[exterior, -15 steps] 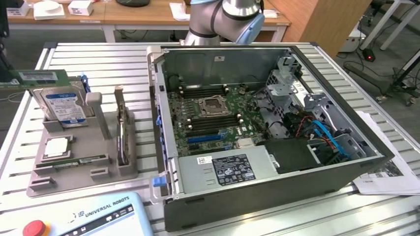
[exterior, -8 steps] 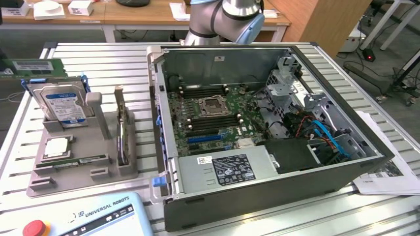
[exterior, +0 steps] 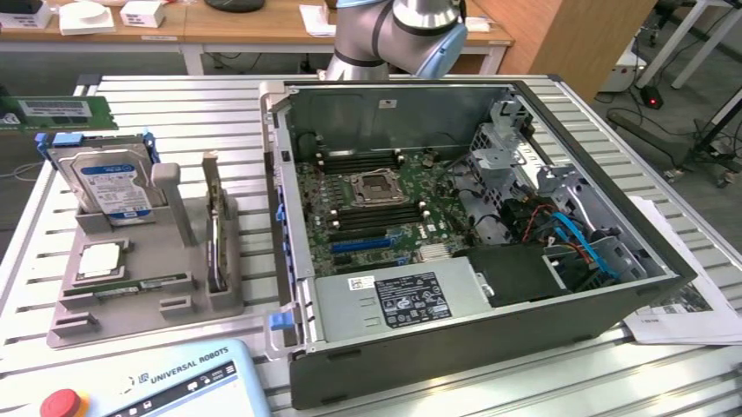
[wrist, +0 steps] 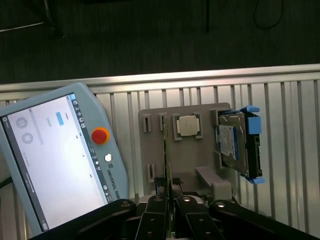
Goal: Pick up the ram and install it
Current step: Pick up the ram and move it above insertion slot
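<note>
Your main risk, as I judge it, is the grip itself. The pincer (wrist: 170,200) is clenched on the long green circuit-board ram stick with its white label (exterior: 58,113). It pinches just a thin edge, so a jolt could twist the board in the grip or let it slide out. The ram hangs high in the air above the grey moulded parts tray (exterior: 128,314), at the exterior view's left and well apart from the open black computer case (exterior: 278,174). A drop from here would likely land it on the tray, near the square silver processor chip (exterior: 102,261) and the blue-labelled hard drive (exterior: 110,187). A tilted stick would meet the dark memory slots (exterior: 374,215) inside the case askew and could jam or strain them. As for pose, your grey-and-blue arm (exterior: 406,35) stands up behind the case. The wrist looks down on the tray and the pale blue teach pendant (wrist: 55,160) on the slatted metal bench (exterior: 174,104).
</note>
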Robot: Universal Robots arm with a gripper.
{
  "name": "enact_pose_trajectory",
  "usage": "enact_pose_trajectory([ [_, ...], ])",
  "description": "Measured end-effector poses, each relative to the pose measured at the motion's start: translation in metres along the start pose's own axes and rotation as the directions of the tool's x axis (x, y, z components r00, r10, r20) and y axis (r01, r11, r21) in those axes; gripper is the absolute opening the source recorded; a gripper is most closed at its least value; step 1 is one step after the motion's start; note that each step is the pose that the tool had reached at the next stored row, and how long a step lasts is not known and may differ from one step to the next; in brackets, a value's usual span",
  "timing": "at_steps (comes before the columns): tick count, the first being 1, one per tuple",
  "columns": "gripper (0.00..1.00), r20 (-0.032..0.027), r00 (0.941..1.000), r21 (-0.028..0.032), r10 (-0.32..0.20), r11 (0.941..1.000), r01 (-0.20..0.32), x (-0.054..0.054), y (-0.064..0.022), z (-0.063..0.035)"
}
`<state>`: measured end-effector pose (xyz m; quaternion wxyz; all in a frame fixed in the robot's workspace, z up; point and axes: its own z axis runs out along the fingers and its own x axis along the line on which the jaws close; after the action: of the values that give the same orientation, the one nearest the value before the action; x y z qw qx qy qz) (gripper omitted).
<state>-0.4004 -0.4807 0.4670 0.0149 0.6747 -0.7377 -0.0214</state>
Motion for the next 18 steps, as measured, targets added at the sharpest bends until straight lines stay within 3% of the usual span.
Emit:
enact_pose_trajectory([
  [9, 0.13, -0.0001, 1.0000, -0.0001, 0.000, 1.0000, 0.000, 0.000, -0.0031, -0.0002],
  [18, 0.13, -0.0001, 1.0000, -0.0001, 0.000, 1.0000, 0.000, -0.002, -0.0222, -0.0012],
])
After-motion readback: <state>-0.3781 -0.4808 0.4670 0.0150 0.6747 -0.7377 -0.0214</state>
